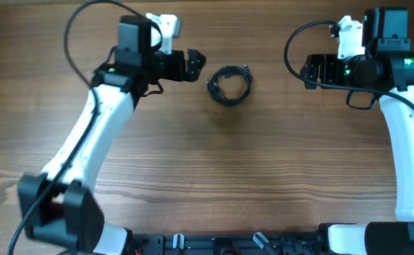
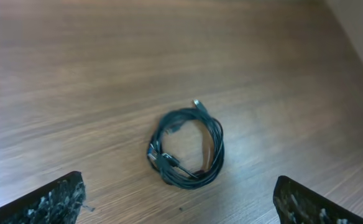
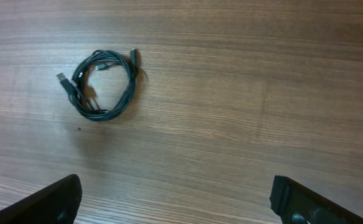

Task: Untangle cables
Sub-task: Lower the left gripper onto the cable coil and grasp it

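The cables (image 1: 230,86) lie as one small coil of thin black wire with plug ends on the wooden table, between my two arms. My left gripper (image 1: 195,64) hovers just left of the coil, open and empty. In the left wrist view the cables (image 2: 186,147) sit ahead of the wide-apart fingers (image 2: 51,202), untouched. My right gripper (image 1: 309,71) stays well to the right of the coil, open with nothing in it. From the right wrist, the cables (image 3: 101,84) appear far off at the upper left, and its fingers (image 3: 312,202) stand wide apart.
Thicker black cables loop from the left arm (image 1: 76,28) and the right arm (image 1: 295,42). The robot bases and a black rail (image 1: 221,244) run along the table's near edge. Bare wood table (image 1: 249,163) surrounds the coil.
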Robot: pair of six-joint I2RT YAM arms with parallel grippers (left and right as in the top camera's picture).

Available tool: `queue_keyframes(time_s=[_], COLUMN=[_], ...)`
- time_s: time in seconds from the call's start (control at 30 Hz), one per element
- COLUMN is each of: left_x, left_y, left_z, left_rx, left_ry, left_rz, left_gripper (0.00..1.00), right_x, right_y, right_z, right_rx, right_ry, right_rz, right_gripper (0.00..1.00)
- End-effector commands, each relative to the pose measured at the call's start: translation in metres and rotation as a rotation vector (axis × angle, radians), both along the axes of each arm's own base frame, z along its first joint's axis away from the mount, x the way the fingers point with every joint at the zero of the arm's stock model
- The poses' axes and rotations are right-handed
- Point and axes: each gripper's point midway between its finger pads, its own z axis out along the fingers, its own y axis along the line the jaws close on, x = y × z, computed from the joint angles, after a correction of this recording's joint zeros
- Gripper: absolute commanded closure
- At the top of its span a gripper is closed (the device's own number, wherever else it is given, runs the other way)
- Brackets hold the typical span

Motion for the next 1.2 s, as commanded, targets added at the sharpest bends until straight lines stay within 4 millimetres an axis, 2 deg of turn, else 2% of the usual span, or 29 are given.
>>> queue_keyframes(time_s=[0.0, 0.07, 0.13, 0.2, 0.27, 0.3, 0.33, 0.4, 0.47, 0.57, 0.67, 0.8, 0.93, 1.03, 1.17], left_x=[0.004, 0.002, 0.004, 0.007, 0.013, 0.015, 0.017, 0.024, 0.031, 0.035, 0.041, 0.039, 0.037, 0.034, 0.031], left_y=[-0.025, -0.036, -0.042, -0.044, -0.047, -0.051, -0.055, -0.060, -0.062, -0.064, -0.064, -0.065, -0.064, -0.077, -0.087], left_z=[-0.026, -0.044, -0.065, -0.080, -0.091, -0.095, -0.099, -0.102, -0.109, -0.120, -0.129, -0.147, -0.170, -0.169, -0.173], left_rx=[0.024, 0.059, 0.080, 0.109, 0.139, 0.145, 0.153, 0.148, 0.142, 0.145, 0.152, 0.176, 0.190, 0.181, 0.179], left_ry=[-0.001, 0.002, 0.032, 0.043, 0.031, 0.013, -0.004, -0.030, -0.043, -0.045, -0.057, -0.041, -0.004, -0.026, -0.032], left_rz=[-0.120, -0.177, -0.187, -0.177, -0.175, -0.191, -0.208, -0.209, -0.206, -0.207, -0.202, -0.228, -0.237, -0.269, -0.288], left_gripper=[0.03, 0.05, 0.08, 0.11, 0.18, 0.26, 0.28, 0.28, 0.28, 0.27, 0.27, 0.33, 0.34, 0.35, 0.43], right_x=[-0.004, -0.009, -0.012, -0.014, -0.020, -0.025, -0.031, -0.040, -0.048, -0.061, -0.074, -0.092, -0.105, -0.115, -0.122], right_y=[-0.005, -0.006, -0.017, -0.017, -0.016, -0.016, -0.016, -0.016, -0.014, -0.002, -0.001, 0.001, 0.001, 0.003, 0.012], right_z=[-0.003, -0.005, -0.003, 0.000, 0.004, 0.005, 0.006, 0.011, 0.021, 0.043, 0.054, 0.057, 0.065, 0.071, 0.078], right_rx=[-0.019, -0.020, -0.030, -0.028, -0.028, -0.031, -0.032, -0.038, -0.032, 0.021, 0.027, 0.033, 0.034, 0.045, 0.086], right_ry=[0.028, 0.051, 0.059, 0.050, 0.051, 0.060, 0.069, 0.071, 0.046, -0.026, -0.049, -0.031, -0.053, -0.068, -0.091], right_rz=[-0.033, -0.040, -0.128, -0.132, -0.130, -0.126, -0.123, -0.112, -0.104, -0.047, -0.043, -0.041, -0.040, -0.035, -0.007], right_gripper=[0.00, 0.00, 0.00, 0.00, 0.00, 0.00, 0.00, 0.00, 0.00, 0.00, 0.00, 0.00, 0.00, 0.00, 0.00])
